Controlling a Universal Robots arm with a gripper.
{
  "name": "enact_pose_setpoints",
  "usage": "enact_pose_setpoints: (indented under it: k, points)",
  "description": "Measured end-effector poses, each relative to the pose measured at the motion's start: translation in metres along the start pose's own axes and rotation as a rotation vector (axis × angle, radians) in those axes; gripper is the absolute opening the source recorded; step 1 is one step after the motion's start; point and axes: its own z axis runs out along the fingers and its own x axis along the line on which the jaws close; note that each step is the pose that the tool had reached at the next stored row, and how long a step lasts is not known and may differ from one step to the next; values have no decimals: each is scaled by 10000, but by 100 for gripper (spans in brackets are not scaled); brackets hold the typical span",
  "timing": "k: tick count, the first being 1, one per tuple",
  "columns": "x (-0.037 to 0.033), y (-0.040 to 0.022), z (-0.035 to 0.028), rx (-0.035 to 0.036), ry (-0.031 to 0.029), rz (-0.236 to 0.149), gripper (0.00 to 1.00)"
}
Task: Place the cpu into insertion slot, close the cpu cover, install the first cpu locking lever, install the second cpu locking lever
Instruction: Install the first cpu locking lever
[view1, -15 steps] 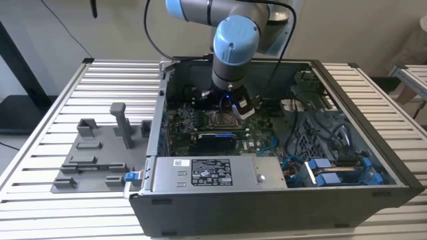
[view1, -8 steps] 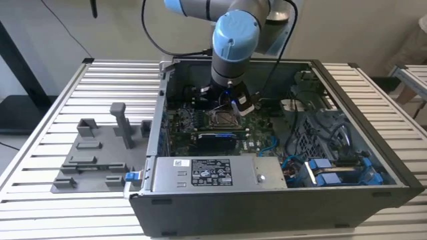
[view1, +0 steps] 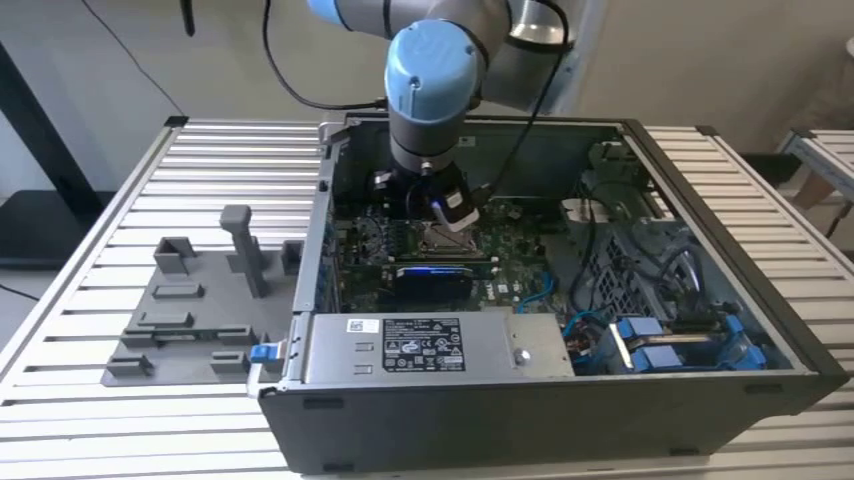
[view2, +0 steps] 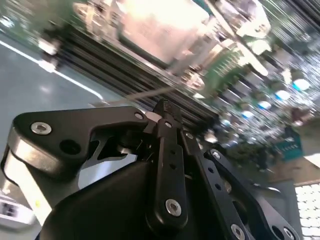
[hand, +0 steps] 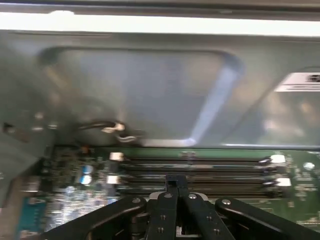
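In the exterior view my gripper (view1: 451, 222) hangs low inside the open computer case (view1: 747, 300), right over the cpu socket (view1: 446, 240) on the green motherboard. Both wrist views show the black fingers pressed together, shut, with nothing visible between them (view2: 163, 107) (hand: 173, 181). A bright silver square (view2: 155, 25) lies at the socket just beyond the fingertips. I cannot tell the cpu from the cpu cover there. A thin metal rod (view2: 145, 93), likely a locking lever, runs right past the fingertips.
Memory slots (hand: 200, 170) lie beside the socket, with the case wall (hand: 135, 90) behind them. A grey power-supply box (view1: 414, 345) fills the case's near side, and blue cables (view1: 654, 340) sit at the exterior view's right. A grey fixture tray (view1: 187, 310) rests on the slatted table.
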Motion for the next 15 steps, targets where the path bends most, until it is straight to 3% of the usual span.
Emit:
enact_pose_setpoints:
  k: [3, 6, 8, 15]
  points:
    - [41, -7, 5, 72, -3, -3, 11]
    - [41, -17, 2, 295, -7, -1, 11]
    - [41, -28, -4, 362, -22, 33, 11]
    - [30, -58, -17, 373, -24, 70, 11]
